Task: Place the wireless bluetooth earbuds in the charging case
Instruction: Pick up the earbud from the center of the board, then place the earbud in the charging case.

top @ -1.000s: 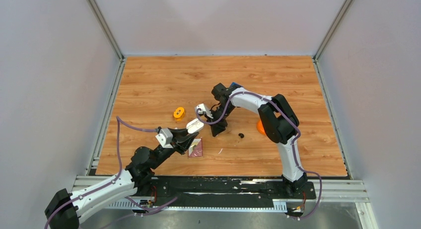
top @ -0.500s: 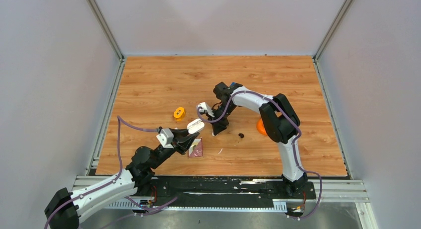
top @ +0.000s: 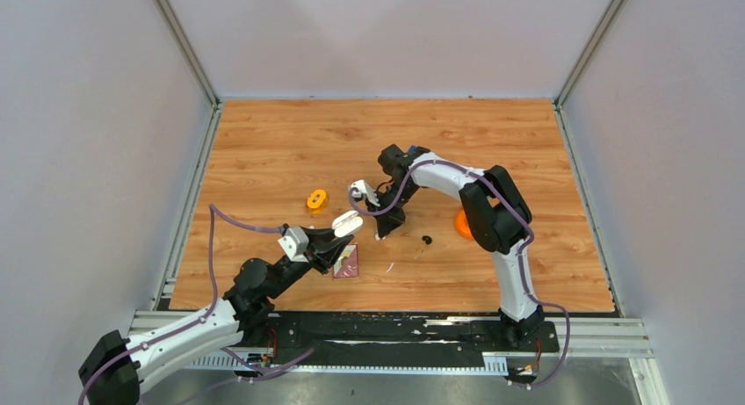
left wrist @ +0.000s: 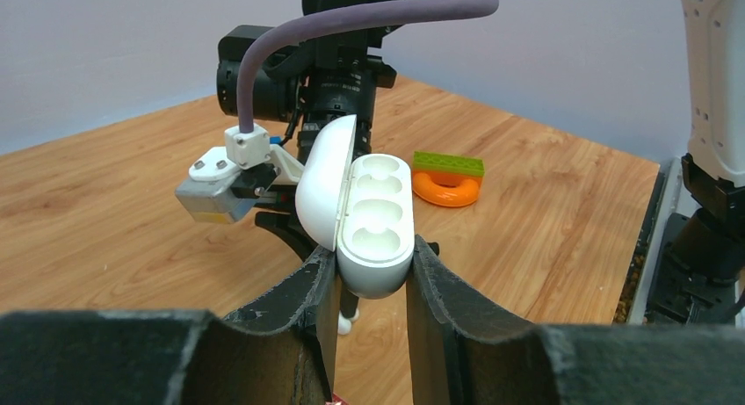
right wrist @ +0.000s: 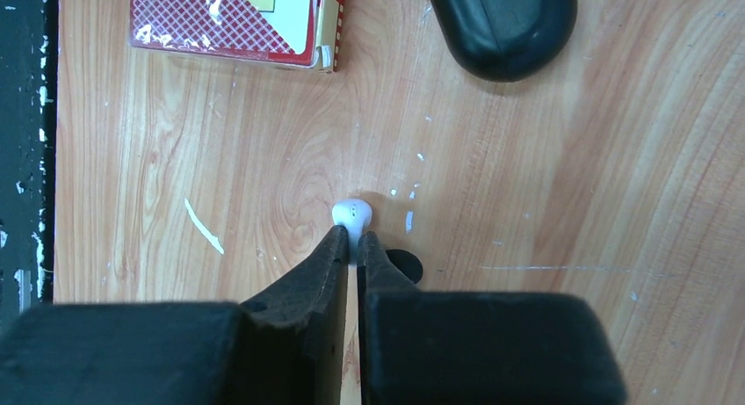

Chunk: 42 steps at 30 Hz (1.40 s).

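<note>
My left gripper (top: pixel 344 227) is shut on the white charging case (top: pixel 347 220) and holds it above the table. In the left wrist view the case (left wrist: pixel 378 212) stands between the pads, lid open to the left, with four empty wells showing. My right gripper (top: pixel 379 235) is just right of the case, pointing down, shut on a small earbud (right wrist: pixel 351 215) that looks white; its tip is at the table. The same earbud shows below the case in the left wrist view (left wrist: pixel 349 322). A tiny black bud-sized thing (top: pixel 426 240) lies on the table further right.
A red patterned card box (top: pixel 347 263) lies under the left gripper, also in the right wrist view (right wrist: pixel 233 18). An orange ring (top: pixel 316 198) lies left of the case. Another orange ring (left wrist: pixel 446 189) with a green brick (left wrist: pixel 449 163) lies by the right arm. A blue block (top: pixel 415 150) shows behind that arm.
The right gripper with the earbud has shifted slightly. The left gripper with the case has crept slightly right.
</note>
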Each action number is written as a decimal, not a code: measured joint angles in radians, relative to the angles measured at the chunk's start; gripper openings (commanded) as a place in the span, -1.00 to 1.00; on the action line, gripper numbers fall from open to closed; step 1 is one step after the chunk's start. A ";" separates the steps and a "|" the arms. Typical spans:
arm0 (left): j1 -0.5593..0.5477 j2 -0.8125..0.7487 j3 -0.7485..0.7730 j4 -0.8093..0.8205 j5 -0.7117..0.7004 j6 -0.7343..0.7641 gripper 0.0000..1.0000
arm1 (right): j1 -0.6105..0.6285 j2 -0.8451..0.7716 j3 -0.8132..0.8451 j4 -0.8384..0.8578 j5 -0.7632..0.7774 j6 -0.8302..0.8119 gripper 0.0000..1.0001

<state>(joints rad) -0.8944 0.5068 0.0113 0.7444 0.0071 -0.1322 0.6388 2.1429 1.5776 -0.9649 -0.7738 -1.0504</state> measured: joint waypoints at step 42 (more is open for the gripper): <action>0.000 0.754 0.184 0.468 0.554 -0.054 -0.97 | 0.286 -0.681 -0.002 -0.274 0.409 0.229 -0.99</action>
<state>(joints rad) -0.8940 1.2606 0.1955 1.2129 0.5610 -0.1864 0.9253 1.4616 1.5753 -1.2392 -0.3645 -0.8219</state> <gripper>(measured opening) 0.364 0.067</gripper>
